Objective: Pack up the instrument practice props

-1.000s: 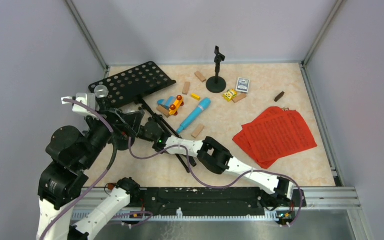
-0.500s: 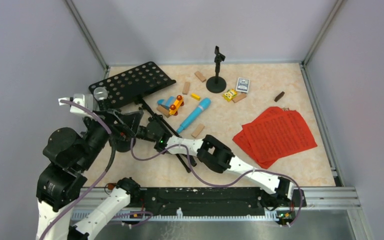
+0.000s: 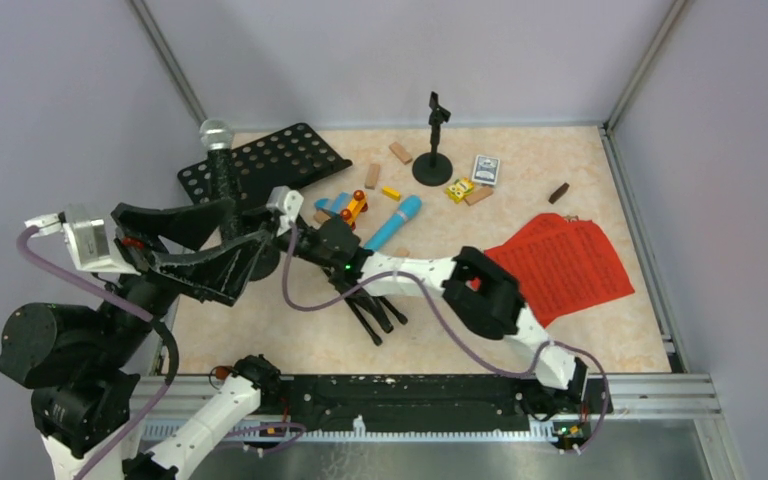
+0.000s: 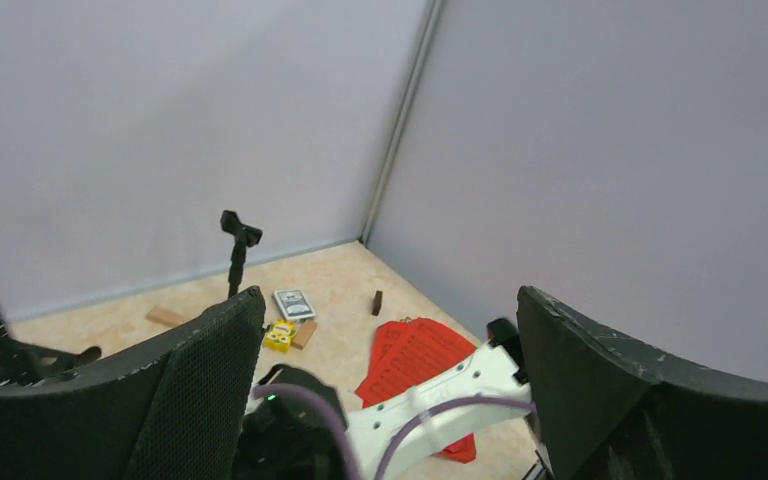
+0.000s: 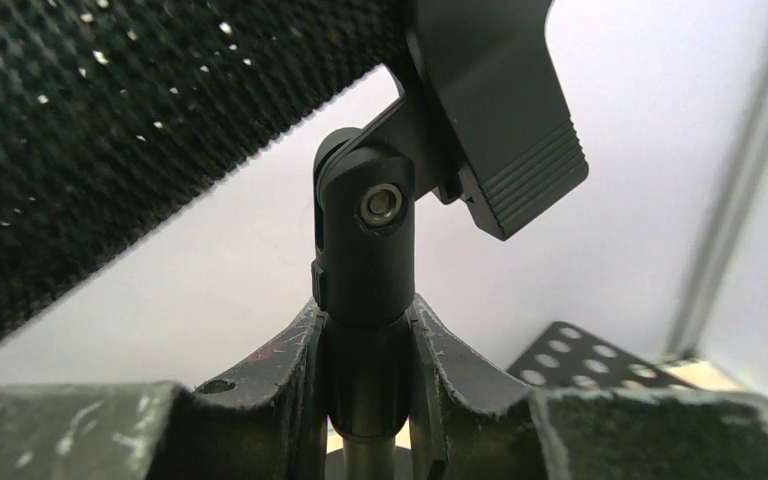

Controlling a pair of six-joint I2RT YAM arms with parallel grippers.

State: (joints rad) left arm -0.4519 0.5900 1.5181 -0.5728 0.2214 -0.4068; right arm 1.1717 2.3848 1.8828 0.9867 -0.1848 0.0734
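The silver-headed mic (image 3: 222, 172) now stands taller in the overhead view. It is near the left edge, just in front of the desk (image 3: 280, 158) in the far-left corner, and it still sits in its holder (image 5: 364, 250). The right gripper (image 5: 365, 380) stays clenched on the holder's stem. The left gripper (image 4: 390, 300) has risen and drawn back, fingers spread wide with nothing between them, the mic just beside it. The mic seems not yet parted from its holder, so that step likely needs another try.
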